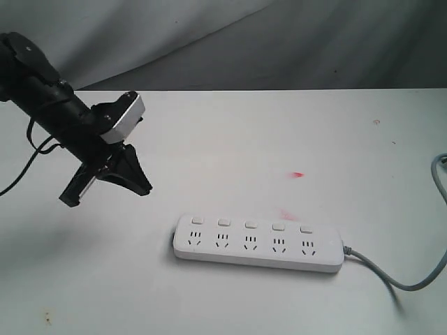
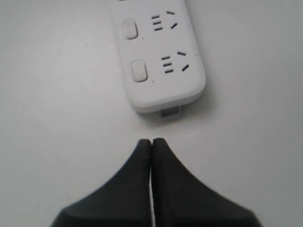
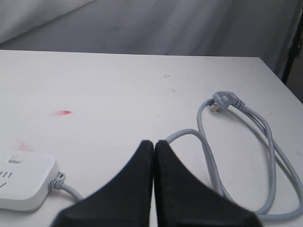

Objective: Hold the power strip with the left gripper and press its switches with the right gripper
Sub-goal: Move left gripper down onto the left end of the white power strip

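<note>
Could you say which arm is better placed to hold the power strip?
Left: the left gripper hovers near the power strip's cordless end, shut fingers aimed at it. The right gripper is back beside the cord.

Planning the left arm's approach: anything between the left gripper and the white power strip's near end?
Nothing visible. Only bare white table lies between the shut black two-fingered left gripper and the rounded end of the long white plastic power strip. Its grey cord leaves the opposite end.
</note>
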{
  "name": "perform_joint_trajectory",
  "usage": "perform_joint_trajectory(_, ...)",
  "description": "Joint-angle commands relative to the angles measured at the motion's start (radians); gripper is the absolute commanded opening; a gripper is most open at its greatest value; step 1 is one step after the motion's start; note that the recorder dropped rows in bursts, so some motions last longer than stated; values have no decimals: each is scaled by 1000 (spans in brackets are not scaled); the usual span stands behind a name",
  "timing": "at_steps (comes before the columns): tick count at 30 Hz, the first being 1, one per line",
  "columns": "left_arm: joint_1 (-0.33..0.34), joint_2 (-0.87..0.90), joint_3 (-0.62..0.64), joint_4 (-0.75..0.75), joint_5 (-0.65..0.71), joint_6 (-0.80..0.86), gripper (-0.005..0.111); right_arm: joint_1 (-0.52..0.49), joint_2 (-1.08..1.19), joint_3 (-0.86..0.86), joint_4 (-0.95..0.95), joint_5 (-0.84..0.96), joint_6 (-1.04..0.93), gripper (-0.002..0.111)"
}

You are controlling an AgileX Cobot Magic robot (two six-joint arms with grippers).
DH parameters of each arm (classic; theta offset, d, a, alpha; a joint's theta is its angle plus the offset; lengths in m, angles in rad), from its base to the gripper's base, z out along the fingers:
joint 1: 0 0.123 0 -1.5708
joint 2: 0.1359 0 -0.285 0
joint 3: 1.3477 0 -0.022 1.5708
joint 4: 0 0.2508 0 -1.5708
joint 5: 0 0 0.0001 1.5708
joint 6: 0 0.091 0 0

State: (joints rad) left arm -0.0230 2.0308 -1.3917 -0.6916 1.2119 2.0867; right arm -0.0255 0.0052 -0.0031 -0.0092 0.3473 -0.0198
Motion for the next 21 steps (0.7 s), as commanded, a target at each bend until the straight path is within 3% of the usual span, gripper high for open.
perform_joint_trajectory(1, -31, -1, 33, -7, 9, 6, 13, -6, -5, 3, 3, -6, 2, 0)
perform_joint_trajectory(4, -39, -1, 48, -7, 9, 6, 39, -6, -5, 3, 3, -6, 2, 0)
perform_joint_trajectory(9, -39, -1, 61, -69, 9, 6, 101, -6, -5, 3, 3, -6, 2, 0)
perform_joint_trajectory(10, -39, -1, 61, -87, 9, 6, 105, -6, -5, 3, 3, -6, 2, 0)
perform_joint_trajectory(21, -122, 51, 61, -126, 9, -7, 104, -6, -5, 3, 3, -6, 2, 0)
